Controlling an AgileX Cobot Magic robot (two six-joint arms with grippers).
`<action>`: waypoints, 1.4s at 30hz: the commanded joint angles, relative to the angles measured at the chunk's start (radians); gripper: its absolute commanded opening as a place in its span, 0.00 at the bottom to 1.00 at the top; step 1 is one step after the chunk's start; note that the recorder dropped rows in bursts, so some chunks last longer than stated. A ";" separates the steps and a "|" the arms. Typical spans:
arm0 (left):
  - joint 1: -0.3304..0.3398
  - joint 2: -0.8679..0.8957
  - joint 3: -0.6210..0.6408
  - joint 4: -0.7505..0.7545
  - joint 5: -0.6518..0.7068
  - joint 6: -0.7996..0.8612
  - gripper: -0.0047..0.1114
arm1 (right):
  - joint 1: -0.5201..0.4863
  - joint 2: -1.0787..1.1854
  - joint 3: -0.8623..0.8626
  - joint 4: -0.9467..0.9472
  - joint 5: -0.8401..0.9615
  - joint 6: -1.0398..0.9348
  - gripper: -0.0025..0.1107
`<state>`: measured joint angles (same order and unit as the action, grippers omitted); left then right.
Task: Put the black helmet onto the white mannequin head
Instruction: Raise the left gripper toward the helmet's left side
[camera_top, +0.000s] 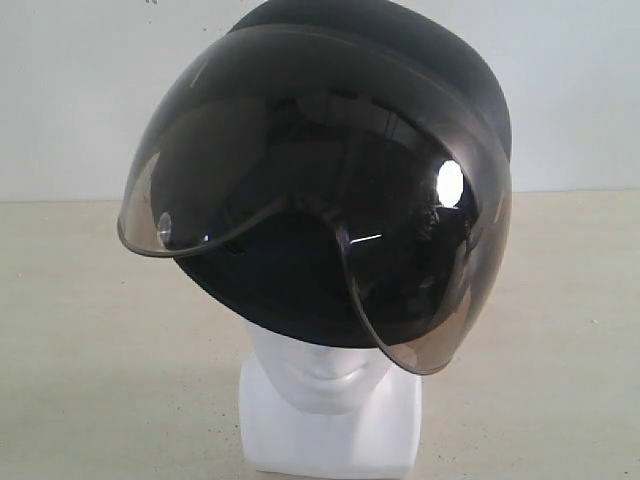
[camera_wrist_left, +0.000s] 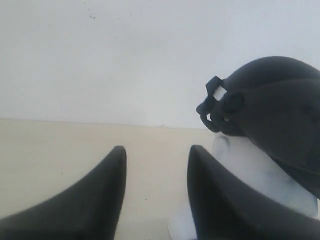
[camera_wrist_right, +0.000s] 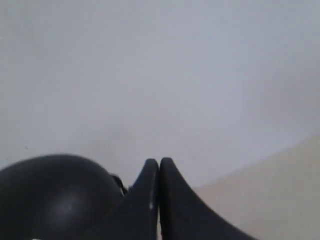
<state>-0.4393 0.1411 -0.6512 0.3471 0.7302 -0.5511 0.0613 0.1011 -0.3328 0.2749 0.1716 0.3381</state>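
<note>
The helmet (camera_top: 330, 180) sits askew on the head (camera_top: 325, 385), so placing looks done. The left gripper (camera_wrist_left: 156, 155) is spread and empty and the right gripper (camera_wrist_right: 159, 164) is pressed together. Next, straighten it or retreat.

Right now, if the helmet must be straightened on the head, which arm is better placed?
Probably the left. The left end effector is open and empty, beside the white mannequin head and the black helmet tilted on it. The right end effector is shut, so it must open first.
</note>
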 joint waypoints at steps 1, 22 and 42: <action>0.001 0.090 -0.063 0.047 -0.002 -0.036 0.37 | -0.002 0.208 -0.217 0.003 0.447 -0.020 0.02; 0.001 0.682 -0.380 -0.081 -0.199 0.168 0.08 | -0.002 0.611 -0.423 0.124 0.646 -0.054 0.02; 0.001 1.076 -0.599 -0.141 -0.097 0.478 0.08 | -0.002 0.678 -0.423 0.197 0.763 -0.165 0.02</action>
<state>-0.4393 1.2119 -1.2422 0.1750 0.6347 -0.0784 0.0613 0.7817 -0.7485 0.4617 0.9347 0.1841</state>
